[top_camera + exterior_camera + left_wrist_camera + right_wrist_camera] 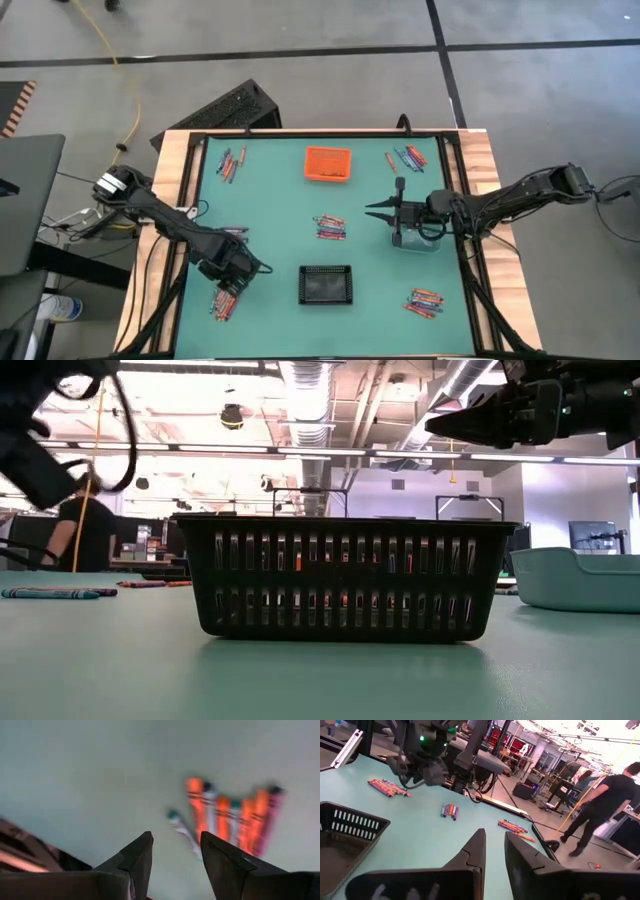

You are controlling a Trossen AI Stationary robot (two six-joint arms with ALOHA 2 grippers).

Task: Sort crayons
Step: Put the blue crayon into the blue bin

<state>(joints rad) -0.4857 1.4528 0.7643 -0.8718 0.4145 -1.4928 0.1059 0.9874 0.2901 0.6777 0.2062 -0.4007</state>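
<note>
The crayons lie in several small heaps on the green mat: near left [224, 303], far left [231, 163], middle [331, 227], far right [405, 158] and near right [425, 301]. My left gripper [234, 284] hangs just above the near-left heap, pointing steeply down. It is open, and its wrist view shows orange, grey and purple crayons [227, 817] on the mat just beyond its fingertips [176, 836]. My right gripper [385, 212] stays level over the mat's right half, above a pale bin [420, 240]. Its fingers [493, 851] stand a narrow gap apart with nothing between them.
An orange bin [327, 163] stands at the far middle, and a black slotted bin [326, 285] [345, 575] at the near middle, between the two arms. A black frame [170, 190] borders the mat. A person [600, 802] walks in the room beyond the table.
</note>
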